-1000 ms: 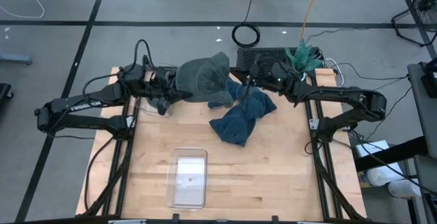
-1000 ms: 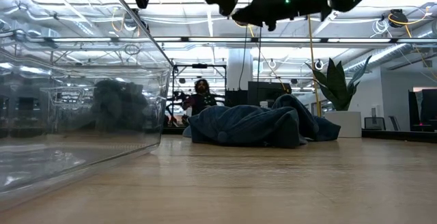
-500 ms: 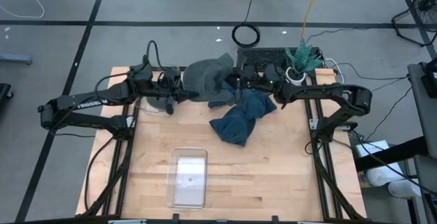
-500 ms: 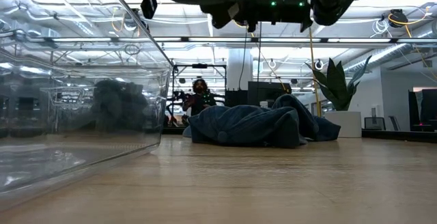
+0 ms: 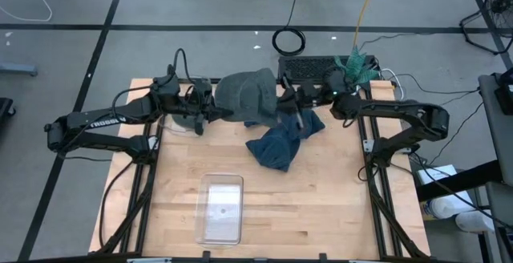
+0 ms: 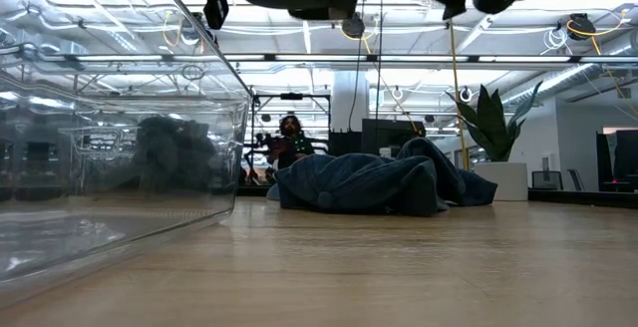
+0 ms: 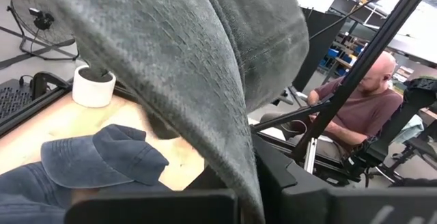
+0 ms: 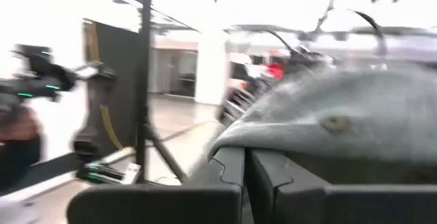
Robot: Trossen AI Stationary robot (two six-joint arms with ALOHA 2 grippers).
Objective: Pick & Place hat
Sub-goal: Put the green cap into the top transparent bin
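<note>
The left gripper is holding the grey hat (image 5: 247, 95) in the air above the table's (image 5: 321, 191) far edge. Left gripper (image 5: 210, 107) is pinching its one side, right gripper (image 5: 287, 103) is shut and empty beside it. Blue caps (image 5: 280, 139) are lying below; a clear bin (image 5: 220, 208) is sitting near the front.

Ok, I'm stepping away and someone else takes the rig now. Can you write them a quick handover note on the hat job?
Left end effector: shut on the grey fabric cap, held up above the far side of the wooden table.
Right end effector: shut, empty, beside the same cap.
Pile of dark blue hats: lying on the table, right of centre, below the arms.
Clear plastic bin: near edge of the table; nothing shows inside it.
Done: cap lifted off the table, left arm holding it.
Left: probably carry it to the bin and release; blue pile untouched.
</note>
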